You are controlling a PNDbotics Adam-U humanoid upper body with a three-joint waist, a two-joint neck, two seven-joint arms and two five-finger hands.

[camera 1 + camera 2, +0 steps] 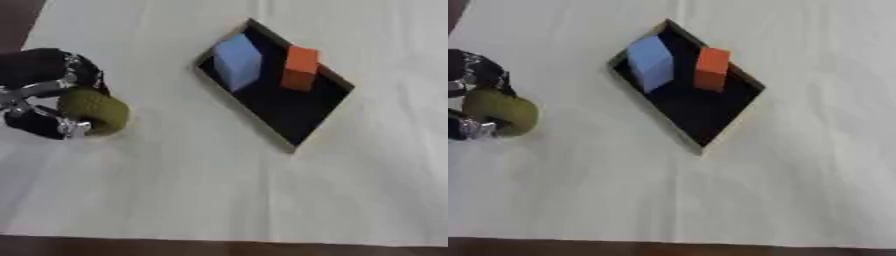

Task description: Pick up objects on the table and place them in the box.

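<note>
An olive-green rounded object (pixel 94 111), thick and ring-like with a rough surface, sits at the left side of the table, held in the robot's left hand (pixel 42 102); the black and silver fingers curl around it from the left, above and below, so the hand is closed on it; whether the object rests on the cloth or hangs just above it cannot be told, though a faint shadow lies beneath it. The hand comes in from the left edge, and in the right eye view only part of it shows.

Well apart from it, up and to the right, lies the box (pixel 306 117), a shallow rectangular tray with a black floor and a pale rim, turned diagonally so that one corner points toward the far edge of the table; inside it, in the far half, a light blue block (pixel 238 62) lies toward the left wall and an orange block (pixel 300 67) stands just beside the right wall; the two blocks are near each other but apart; the near half of the box shows only its black floor.

All of this rests on a white cloth (pixel 219 195) covering the table; a strip of dark brown table edge (pixel 219 248) shows along the bottom.
</note>
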